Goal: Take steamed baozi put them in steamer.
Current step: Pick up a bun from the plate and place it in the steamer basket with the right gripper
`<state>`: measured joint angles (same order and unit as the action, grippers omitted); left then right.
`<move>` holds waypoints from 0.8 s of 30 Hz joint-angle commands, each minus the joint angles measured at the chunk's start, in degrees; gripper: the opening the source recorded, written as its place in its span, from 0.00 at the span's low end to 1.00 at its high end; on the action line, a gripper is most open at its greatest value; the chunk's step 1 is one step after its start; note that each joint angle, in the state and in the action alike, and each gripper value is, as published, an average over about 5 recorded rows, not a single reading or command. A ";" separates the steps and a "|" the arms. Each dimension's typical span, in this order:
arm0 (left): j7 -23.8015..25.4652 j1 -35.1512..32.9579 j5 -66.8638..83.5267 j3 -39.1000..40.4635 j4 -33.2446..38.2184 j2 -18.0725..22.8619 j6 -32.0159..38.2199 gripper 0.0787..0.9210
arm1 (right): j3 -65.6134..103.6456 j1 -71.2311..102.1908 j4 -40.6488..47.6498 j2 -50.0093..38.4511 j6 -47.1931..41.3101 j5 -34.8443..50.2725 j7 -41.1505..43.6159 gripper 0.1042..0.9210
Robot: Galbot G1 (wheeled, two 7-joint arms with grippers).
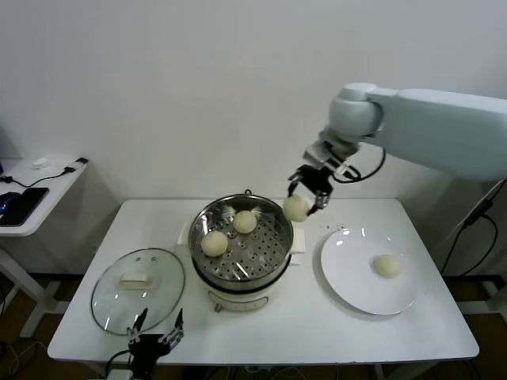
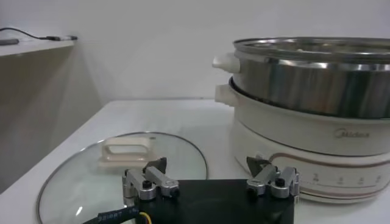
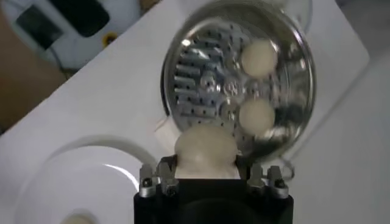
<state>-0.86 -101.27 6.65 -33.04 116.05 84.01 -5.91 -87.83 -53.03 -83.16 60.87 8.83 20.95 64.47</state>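
Steel-fingered left gripper (image 1: 157, 326) sat parked at the table's (image 1: 317, 332) near edge, jaws wide apart and empty, just in front of the glass lid (image 1: 137, 290). Beyond it the steamer (image 1: 241, 247) held two baozi on its perforated tray, while one baozi (image 1: 386, 266) remained on the white plate (image 1: 348, 277). Farthest, the right gripper (image 1: 305, 194) was clamped on a third baozi (image 1: 296, 208) above the steamer's right rim; judged mid-carry, the next move called for centring over the tray, lowering and releasing.
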 commanded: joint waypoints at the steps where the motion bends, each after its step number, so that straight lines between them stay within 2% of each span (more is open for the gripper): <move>1: -0.01 0.09 0.21 -0.14 -0.15 -0.03 -0.08 0.88 | 0.40 4.01 -2.56 13.95 12.30 -9.74 -3.29 0.67; 10: 0.02 0.17 0.26 -0.26 -0.44 -0.30 -0.17 0.88 | 0.58 14.02 2.81 17.78 13.66 -14.50 -8.94 0.67; 24: -0.08 0.26 0.24 -0.11 -0.81 0.05 -0.03 0.88 | 0.51 19.39 10.52 19.77 15.44 -15.86 -10.11 0.67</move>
<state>-0.93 -101.01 6.90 -33.11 115.28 84.12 -5.99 -87.45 -37.43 -75.93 78.35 22.50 7.12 55.68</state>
